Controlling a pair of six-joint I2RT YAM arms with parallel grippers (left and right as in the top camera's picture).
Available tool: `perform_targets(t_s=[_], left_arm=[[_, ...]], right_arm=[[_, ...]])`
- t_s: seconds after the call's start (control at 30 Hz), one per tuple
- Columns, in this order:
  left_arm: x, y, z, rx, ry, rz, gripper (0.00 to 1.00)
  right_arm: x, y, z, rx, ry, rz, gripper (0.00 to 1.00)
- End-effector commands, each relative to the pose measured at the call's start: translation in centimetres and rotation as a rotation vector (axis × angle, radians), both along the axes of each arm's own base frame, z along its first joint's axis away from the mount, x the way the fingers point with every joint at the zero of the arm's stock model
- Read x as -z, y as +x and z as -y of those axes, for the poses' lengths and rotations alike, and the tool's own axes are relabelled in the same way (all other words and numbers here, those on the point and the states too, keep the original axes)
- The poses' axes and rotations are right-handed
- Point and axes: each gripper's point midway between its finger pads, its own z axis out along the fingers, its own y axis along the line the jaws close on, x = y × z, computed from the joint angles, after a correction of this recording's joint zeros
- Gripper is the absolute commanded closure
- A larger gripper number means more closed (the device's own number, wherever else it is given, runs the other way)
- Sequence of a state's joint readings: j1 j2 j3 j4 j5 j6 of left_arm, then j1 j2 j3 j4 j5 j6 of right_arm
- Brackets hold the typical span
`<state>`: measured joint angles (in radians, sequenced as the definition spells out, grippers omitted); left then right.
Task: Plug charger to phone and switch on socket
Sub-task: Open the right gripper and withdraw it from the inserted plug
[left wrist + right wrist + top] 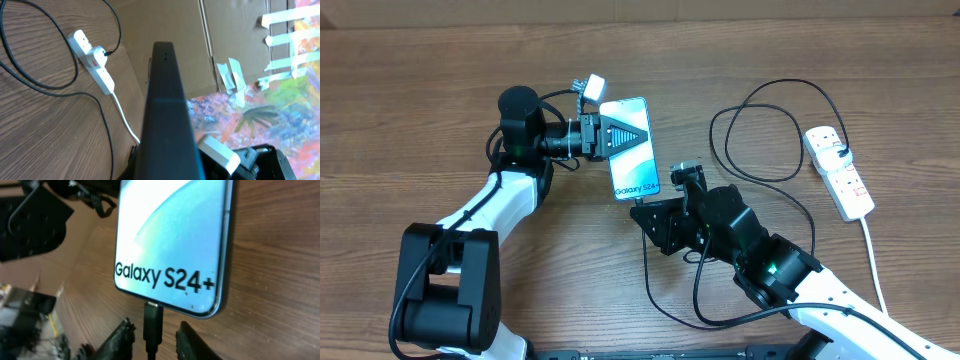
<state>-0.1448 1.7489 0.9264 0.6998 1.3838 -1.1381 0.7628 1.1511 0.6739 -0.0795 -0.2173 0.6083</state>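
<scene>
The phone (632,165) is held above the wooden table, screen up, with "Galaxy S24+" text at its near end (170,240). My left gripper (612,135) is shut on its far end; in the left wrist view the phone shows edge-on as a dark slab (165,115). The charger cable (770,130) loops across the table, and its black connector (152,322) sits in the phone's bottom port. My right gripper (155,341) is open, one finger on each side of the connector with gaps (655,212). The socket (840,172) lies at the right with a plug in it (92,59).
The socket's white cord (873,262) runs toward the front right edge. A cardboard wall (165,25) stands behind the table, with a colourful painted sheet (270,100) beside it. Cable slack (670,300) curls in front of the right arm.
</scene>
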Motion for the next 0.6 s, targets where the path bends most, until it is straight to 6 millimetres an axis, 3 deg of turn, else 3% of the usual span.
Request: perform_targets(t_s=[0.0,0.2,0.37,0.57], left_arm=[[0.0,0.6,0.2,-0.044,0.004,-0.016,0.96],[0.1,1.5,0.1,-0.093,0.010,-0.002,0.96],[0.1,1.6,0.0,-0.100,0.017,0.058,0.96],[0.2,1.6,0.0,-0.099,0.019,0.067,0.96]], right_arm=[[-1.3,0.4,0.0,0.005,0.002,0.021,0.57],[0.7,-0.8,0.7,-0.009,-0.063,-0.048,0.37],[1.0,-2.0,-0.2,-0.064,-0.107,-0.004,0.21],[0.9,-1.2,0.2,0.026,-0.196,0.100,0.18]])
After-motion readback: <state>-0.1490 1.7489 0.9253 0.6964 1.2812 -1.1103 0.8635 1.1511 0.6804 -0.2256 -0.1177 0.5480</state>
